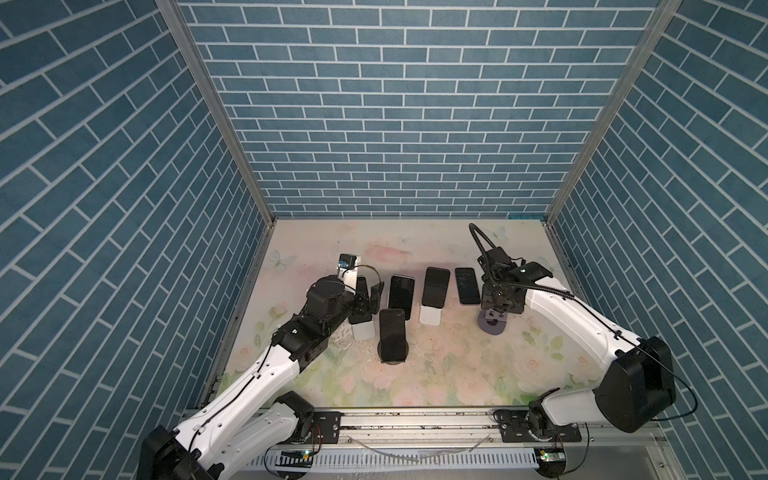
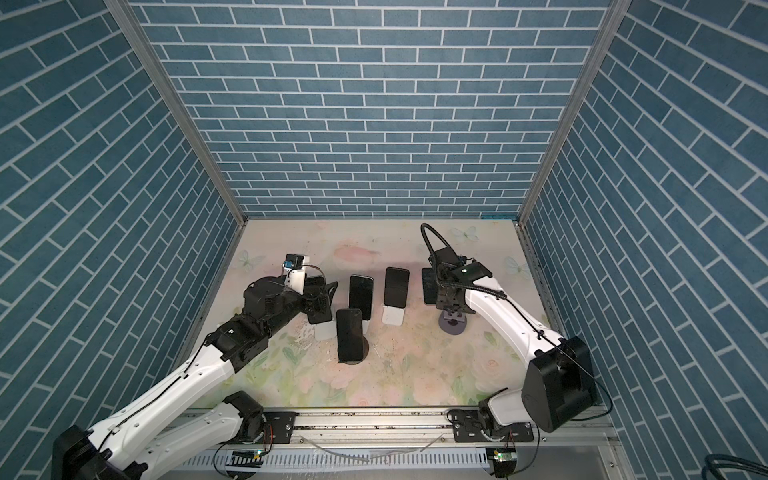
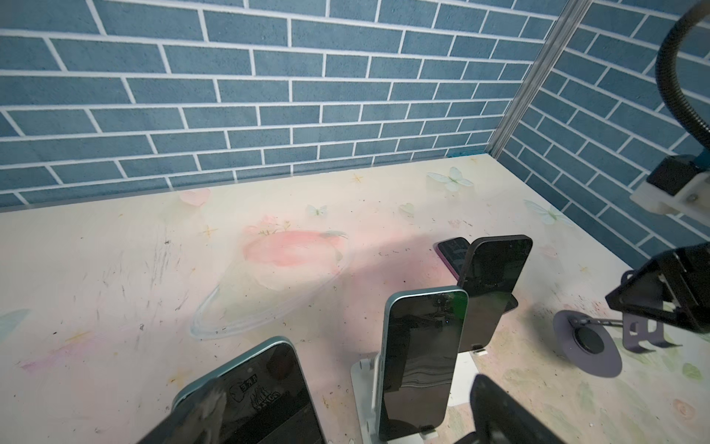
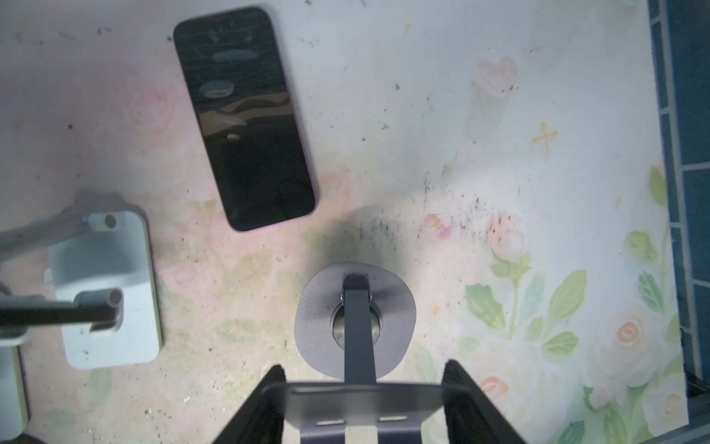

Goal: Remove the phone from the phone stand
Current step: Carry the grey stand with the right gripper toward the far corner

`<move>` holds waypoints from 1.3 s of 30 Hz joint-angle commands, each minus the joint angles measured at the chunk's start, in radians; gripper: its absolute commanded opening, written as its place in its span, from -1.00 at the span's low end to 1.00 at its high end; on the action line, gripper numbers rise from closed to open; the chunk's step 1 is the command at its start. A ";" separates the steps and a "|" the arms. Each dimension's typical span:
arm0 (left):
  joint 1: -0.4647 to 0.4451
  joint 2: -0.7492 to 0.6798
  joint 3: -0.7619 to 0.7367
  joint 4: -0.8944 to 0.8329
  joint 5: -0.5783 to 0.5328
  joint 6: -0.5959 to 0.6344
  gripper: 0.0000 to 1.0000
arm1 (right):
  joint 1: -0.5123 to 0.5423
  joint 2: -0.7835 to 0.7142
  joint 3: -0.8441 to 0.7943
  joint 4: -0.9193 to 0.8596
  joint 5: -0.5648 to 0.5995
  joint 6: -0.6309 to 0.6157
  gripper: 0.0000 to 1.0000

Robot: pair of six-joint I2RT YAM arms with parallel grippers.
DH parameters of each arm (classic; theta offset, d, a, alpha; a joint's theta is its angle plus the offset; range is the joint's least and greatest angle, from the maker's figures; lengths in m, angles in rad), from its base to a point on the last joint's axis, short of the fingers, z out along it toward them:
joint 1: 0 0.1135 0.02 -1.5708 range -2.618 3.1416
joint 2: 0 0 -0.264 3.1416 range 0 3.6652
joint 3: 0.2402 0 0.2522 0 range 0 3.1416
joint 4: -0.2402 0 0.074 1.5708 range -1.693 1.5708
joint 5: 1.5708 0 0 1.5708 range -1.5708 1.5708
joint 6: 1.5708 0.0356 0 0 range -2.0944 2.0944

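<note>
Phone (image 3: 261, 388) propped on the leftmost white stand (image 1: 362, 332), my left gripper (image 1: 368, 291) spread wide at its top.
My right gripper (image 4: 361, 399) clamps the empty grey stand (image 4: 319, 326); a pink-edged phone (image 4: 246, 115) lies flat on the worktop (image 4: 461, 153) beside it.

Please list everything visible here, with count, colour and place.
phones on stands: 4, black screens, upright, centre-left of table
flat phone: 1, black, pink edge, lying beside grey stand
white stands: 3, white, under three phones
dark stand: 1, black, round base, under front phone
grey stand: 1, grey, right, empty
table: 1, pale floral
walls: 3, blue brick, around table
arms: 2, white-black, left and right
left gripper: 1, black, open around a phone on the left
right gripper: 1, black, closed on grey stand
</note>
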 commanded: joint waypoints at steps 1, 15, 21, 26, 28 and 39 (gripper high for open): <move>0.004 0.004 0.002 0.006 -0.010 0.017 0.99 | -0.060 0.034 0.090 0.016 0.014 -0.103 -0.01; 0.004 0.020 0.031 -0.007 -0.022 0.024 0.99 | -0.269 0.260 0.311 0.129 -0.107 -0.210 0.00; 0.004 0.039 0.049 -0.017 -0.028 0.025 0.99 | -0.299 0.382 0.432 0.131 -0.122 -0.252 0.01; 0.004 0.054 0.062 -0.018 -0.033 0.032 0.99 | -0.312 0.474 0.524 0.119 -0.130 -0.291 0.02; 0.004 0.063 0.069 -0.019 -0.035 0.035 0.99 | -0.314 0.509 0.556 0.113 -0.130 -0.309 0.02; 0.003 0.085 0.083 -0.018 -0.039 0.041 0.99 | -0.315 0.634 0.656 0.078 -0.126 -0.344 0.04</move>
